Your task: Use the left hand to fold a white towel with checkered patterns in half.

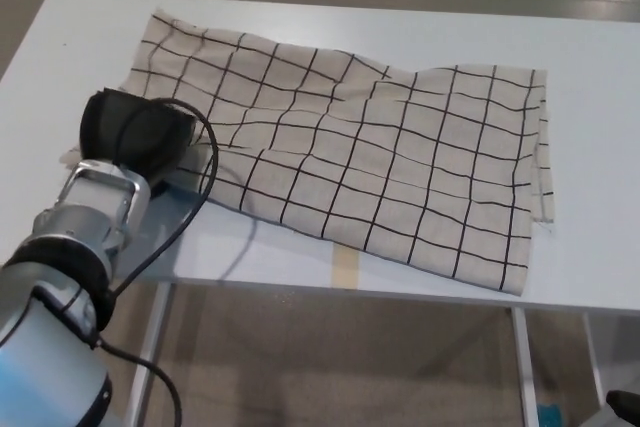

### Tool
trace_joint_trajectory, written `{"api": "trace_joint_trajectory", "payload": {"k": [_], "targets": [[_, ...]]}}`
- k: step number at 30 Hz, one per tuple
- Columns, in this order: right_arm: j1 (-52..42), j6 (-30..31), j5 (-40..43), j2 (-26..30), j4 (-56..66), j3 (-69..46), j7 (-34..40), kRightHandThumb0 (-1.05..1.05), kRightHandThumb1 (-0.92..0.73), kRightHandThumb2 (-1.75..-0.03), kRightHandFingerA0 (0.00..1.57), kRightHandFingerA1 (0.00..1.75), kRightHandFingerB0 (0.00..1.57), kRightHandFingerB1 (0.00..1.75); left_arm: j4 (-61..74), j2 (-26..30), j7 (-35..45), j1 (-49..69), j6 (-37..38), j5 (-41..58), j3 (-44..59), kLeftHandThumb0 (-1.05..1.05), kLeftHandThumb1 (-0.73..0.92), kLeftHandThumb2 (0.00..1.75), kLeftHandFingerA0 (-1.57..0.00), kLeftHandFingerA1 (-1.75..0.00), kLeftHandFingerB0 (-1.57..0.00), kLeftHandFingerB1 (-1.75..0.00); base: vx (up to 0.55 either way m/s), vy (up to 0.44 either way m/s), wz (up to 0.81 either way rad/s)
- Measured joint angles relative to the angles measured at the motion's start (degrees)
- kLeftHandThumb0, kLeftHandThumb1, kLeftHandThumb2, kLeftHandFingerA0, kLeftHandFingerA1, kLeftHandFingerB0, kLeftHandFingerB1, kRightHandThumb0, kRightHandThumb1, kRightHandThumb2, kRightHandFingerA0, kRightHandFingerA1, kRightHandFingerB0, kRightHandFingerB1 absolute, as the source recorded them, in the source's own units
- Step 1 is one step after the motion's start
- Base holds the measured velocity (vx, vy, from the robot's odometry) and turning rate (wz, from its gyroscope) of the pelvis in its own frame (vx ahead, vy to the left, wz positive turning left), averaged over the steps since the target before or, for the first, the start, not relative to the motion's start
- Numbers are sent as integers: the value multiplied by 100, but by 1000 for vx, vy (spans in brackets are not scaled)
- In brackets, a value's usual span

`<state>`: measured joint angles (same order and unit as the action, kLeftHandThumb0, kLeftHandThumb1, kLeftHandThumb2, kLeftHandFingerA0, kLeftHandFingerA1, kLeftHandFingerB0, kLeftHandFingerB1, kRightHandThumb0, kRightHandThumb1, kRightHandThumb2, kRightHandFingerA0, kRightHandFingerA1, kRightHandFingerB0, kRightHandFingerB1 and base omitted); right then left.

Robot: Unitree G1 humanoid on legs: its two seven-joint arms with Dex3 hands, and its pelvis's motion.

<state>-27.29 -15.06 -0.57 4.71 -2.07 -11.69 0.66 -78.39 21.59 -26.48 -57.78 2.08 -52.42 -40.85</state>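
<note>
Towel point(370, 162): off-white cloth with a black grid, lying spread and lightly rippled across the white table point(590, 67), its near edge reaching close to the table's front edge, right edge doubled with a thin hem showing. Left hand point(132, 135): black, raised over the towel's left near corner, back of the hand facing the camera; fingers hidden, so whether it is gripping the cloth cannot be told

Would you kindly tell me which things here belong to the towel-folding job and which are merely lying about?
Belonging to the job:
checkered towel
left hand, at the towel's left edge

Merely about:
white table
strip of tape at the table's front edge
</note>
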Motion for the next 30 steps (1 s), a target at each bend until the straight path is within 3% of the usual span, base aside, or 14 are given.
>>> {"api": "trace_joint_trajectory", "payload": {"k": [2,6,7,10,11,12,13,16,17,19,30], "targets": [[1,-3,3,0,-9,-3,-2,-28,-69,-61,74,67,78,52,1,-5,205,-49,-20,55,74,-23,54,52,-62,-168,-86,-49,0,0,0],[4,-1,4,0,-7,-6,-2,-28,-67,-60,82,71,78,53,17,-2,306,-48,-8,106,137,-34,51,53,-72,-161,-84,-49,0,0,0],[4,-1,3,0,-6,-7,-2,-28,-68,-60,84,73,78,53,19,-2,315,-48,-7,112,143,-24,55,51,-66,-170,-101,-71,0,0,0],[-6,54,3,-7,53,-16,1,-28,-68,-60,84,73,78,53,44,1,374,-48,15,159,204,-24,55,51,-66,-170,-101,-71,0,0,0],[-6,76,4,-15,62,-18,1,-29,-68,-61,84,74,78,53,50,1,381,-48,18,173,215,-23,43,72,-107,-142,-84,-124,0,0,0],[-6,87,4,-18,66,-18,1,-29,-68,-61,84,74,78,53,53,1,384,-48,20,178,218,-23,43,72,-107,-142,-84,-124,0,0,0],[-6,98,5,-23,70,-18,1,-29,-68,-60,84,75,78,53,57,1,388,-49,22,183,221,-22,61,54,-77,-173,-60,-158,0,0,0],[-14,147,17,-66,98,-21,1,-29,-68,-60,84,75,78,53,82,-6,415,-66,72,198,231,-22,61,54,-77,-173,-60,-158,0,0,0],[-14,150,19,-73,98,-21,1,-29,-68,-60,84,75,78,52,82,-12,424,-65,82,199,230,-15,64,53,-67,-175,-51,-171,0,0,0],[-15,154,21,-80,98,-24,1,-28,-68,-61,85,75,78,53,86,-18,453,-65,120,204,242,-14,65,55,-71,-175,-49,-175,0,0,0],[85,205,137,-77,94,-95,-52,-28,-69,-60,85,76,78,52,318,305,-144,-246,712,444,853,-18,67,57,-78,-175,-58,-170,0,0,0]]}}
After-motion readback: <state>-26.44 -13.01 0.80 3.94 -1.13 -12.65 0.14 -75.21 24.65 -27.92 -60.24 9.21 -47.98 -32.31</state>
